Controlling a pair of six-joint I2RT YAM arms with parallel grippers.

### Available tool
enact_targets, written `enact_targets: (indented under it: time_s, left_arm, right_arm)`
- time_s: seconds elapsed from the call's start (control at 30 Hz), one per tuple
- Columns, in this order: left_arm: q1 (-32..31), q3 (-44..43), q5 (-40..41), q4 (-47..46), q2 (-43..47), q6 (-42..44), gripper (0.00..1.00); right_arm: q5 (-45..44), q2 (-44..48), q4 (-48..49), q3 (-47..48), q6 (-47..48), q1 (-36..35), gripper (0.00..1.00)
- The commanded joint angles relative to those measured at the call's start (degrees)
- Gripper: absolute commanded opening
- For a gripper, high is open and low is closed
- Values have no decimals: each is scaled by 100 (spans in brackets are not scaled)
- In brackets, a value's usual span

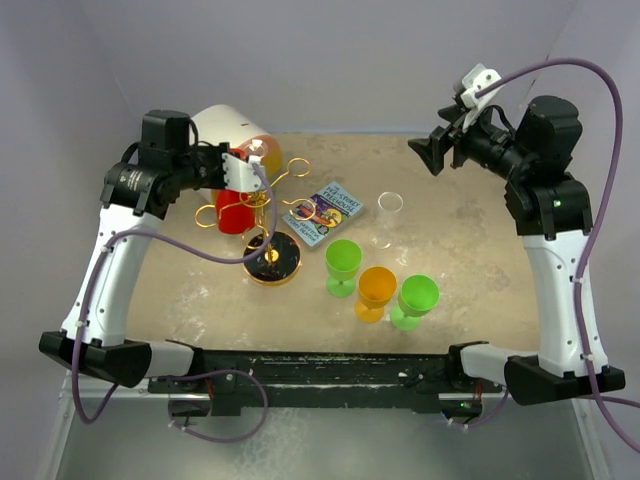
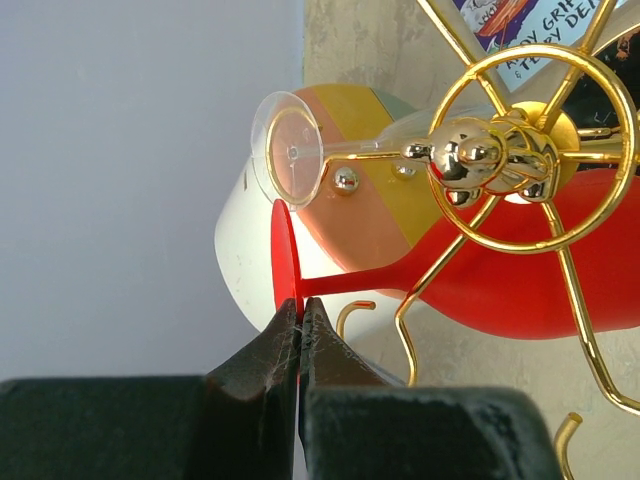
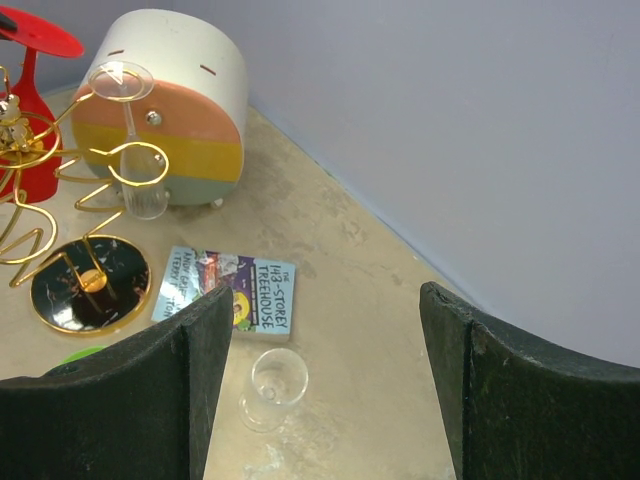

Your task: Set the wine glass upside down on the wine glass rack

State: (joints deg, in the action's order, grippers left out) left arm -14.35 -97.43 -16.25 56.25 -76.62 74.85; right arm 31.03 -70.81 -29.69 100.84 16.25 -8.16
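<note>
Firmly, left jaws pinch the red wine glass [image 2: 520, 290] by its foot; right jaws gape.

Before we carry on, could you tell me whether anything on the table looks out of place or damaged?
Nothing looks spilled or broken. The one stray item is a paperback book lying flat between the wine glass rack and a loose clear glass.

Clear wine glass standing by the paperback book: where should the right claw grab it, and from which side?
Probably the thin stem of the clear wine glass, with the open right claw coming level from the right, away from the paperback book. It stands upright, rim up, so a stem hold lets it be turned over.
</note>
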Motion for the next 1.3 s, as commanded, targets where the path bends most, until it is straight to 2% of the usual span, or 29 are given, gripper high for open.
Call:
enact_targets:
  time_s: [0.0,0.87,1.27]
  left_arm:
    - [-31,-167,-94,26,220,175,0]
    - [-33,217,773,-193,406,88,0]
    - [-33,537,1121,-220,450,24,4]
  right_arm:
    - [136,154,245,-10,-92,51,78]
    - [271,225,280,-38,-182,183,78]
    - [289,224,293,-55,-188,219,78]
